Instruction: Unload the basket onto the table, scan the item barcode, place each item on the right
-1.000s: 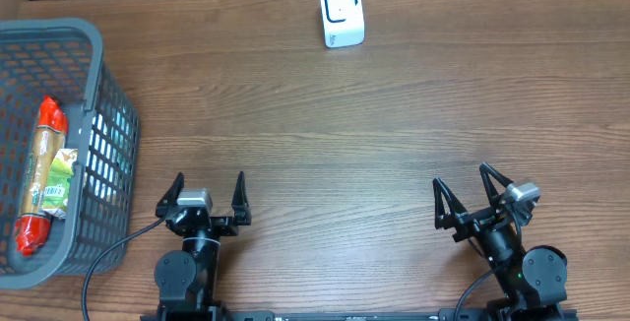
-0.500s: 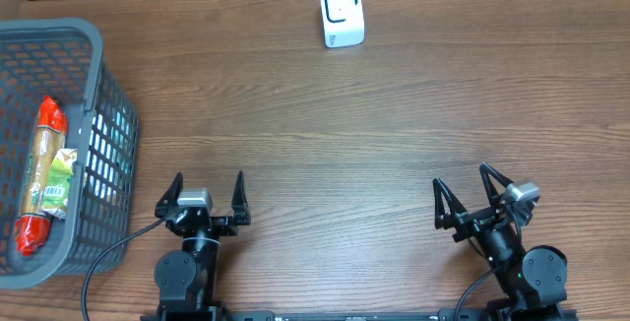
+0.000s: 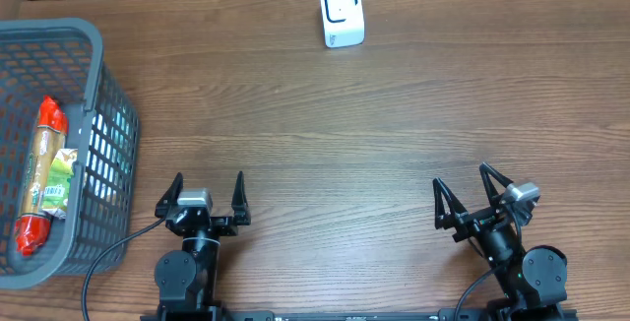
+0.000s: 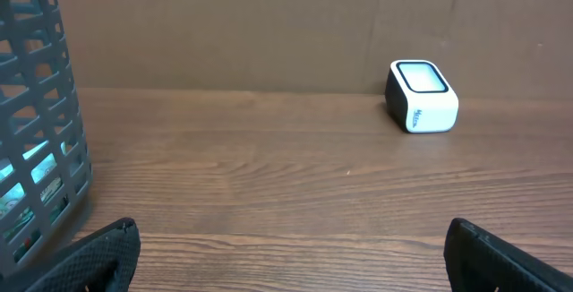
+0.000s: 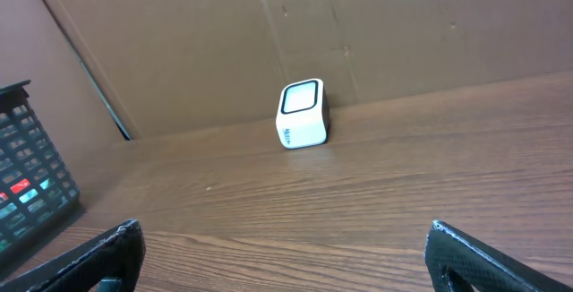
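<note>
Overhead alone gives me the whole red-ended, green-labelled packaged sausage (image 3: 44,175), lying lengthwise inside the grey plastic mesh basket (image 3: 98,75) at the brown wooden table's (image 3: 345,134) left edge. My wrist views catch only basket wall with bits of the contents showing through the mesh, plus the small white box scanner (image 4: 421,97) by the cardboard backdrop. Left gripper (image 3: 208,179) and right gripper (image 3: 461,177) stand wide, holding nothing.

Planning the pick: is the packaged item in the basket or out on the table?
In. The packaged item lies flat inside the grey basket, on its floor.
</note>
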Tool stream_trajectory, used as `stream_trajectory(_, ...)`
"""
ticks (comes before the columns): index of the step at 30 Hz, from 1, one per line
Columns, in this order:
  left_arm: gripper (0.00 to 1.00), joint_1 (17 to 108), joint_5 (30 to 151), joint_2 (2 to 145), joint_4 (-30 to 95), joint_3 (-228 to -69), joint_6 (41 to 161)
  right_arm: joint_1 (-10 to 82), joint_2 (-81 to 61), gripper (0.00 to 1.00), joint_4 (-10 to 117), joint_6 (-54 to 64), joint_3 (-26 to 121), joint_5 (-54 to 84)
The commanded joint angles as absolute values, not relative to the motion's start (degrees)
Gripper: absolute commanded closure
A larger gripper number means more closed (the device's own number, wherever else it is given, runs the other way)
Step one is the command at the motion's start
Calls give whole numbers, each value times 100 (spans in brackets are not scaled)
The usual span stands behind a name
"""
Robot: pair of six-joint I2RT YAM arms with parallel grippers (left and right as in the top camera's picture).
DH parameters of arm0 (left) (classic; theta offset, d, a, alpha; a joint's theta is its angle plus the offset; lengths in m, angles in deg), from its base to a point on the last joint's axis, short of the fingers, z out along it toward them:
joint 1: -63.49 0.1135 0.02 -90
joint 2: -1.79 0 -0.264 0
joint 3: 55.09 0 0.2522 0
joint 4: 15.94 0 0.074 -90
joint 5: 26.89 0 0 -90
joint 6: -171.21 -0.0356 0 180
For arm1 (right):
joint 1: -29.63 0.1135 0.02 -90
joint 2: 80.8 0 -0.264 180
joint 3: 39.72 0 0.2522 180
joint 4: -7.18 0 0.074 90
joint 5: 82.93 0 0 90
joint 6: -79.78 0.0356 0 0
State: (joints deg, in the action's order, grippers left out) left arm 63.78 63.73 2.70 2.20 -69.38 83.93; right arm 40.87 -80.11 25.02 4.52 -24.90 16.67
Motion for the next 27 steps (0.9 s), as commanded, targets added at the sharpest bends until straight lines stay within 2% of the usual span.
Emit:
stream_trajectory(1,0,6346,6336,204,214,-6912,8288,4081,-8063,0,2473,433,-2551,1613)
stream_trajectory(16,1,6346,6616,207,303,-7056,8288,4081,-8063,0,2473,433,-2551,1613)
stream_trajectory(27,0,6348,6616,749,1064,-8401,8244,4081,-8063,0,2473,433,-2551,1613)
